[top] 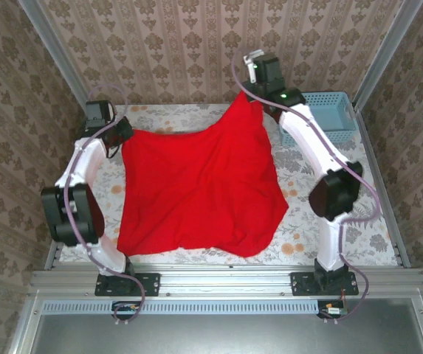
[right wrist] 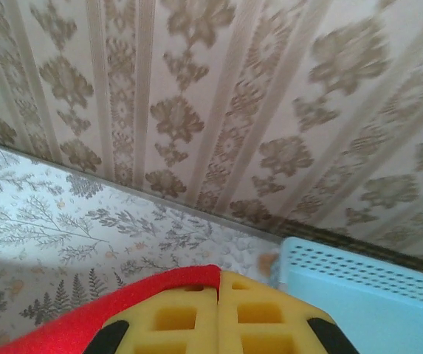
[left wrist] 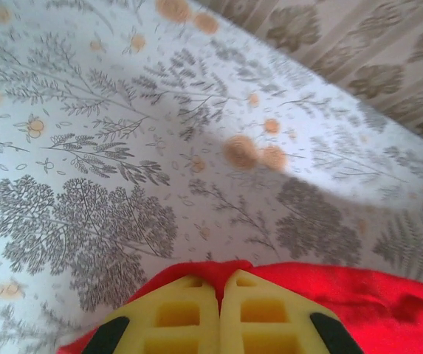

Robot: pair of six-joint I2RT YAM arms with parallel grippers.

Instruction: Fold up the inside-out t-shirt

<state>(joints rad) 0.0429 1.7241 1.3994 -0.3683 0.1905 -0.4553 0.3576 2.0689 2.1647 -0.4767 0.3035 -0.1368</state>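
Red shirt (top: 196, 192) is spread out on the table (top: 307, 236), just to the left of the basket (top: 329, 118), and it's way bigger than the basket. The near hem lies flat and a bit wavy. The far edge is where both arms are.

Right claw (right wrist: 218, 276) is just left of the basket, up near the wall (top: 189, 44). Its yellow fingers (right wrist: 174, 317) are pressed together with a strip of red cloth pinched at the tip. From above, that corner of the shirt gets pulled up into a peak right at the claw, so the side nearest the basket runs down from there in a slope with some folds.

Left claw (left wrist: 219, 284) is at the opposite far corner, the one well away from the basket. Same deal: fingers together, red fabric clamped at the tip and spilling out on both sides below. Its wrist cam looks close over the leafy-print tablecloth (grey ferns, little orange flowers).

Between the two claws the far edge of the shirt dips in a shallow curve. The basket is light blue with perforated sides and sits in the table's far right corner, not touching the shirt.
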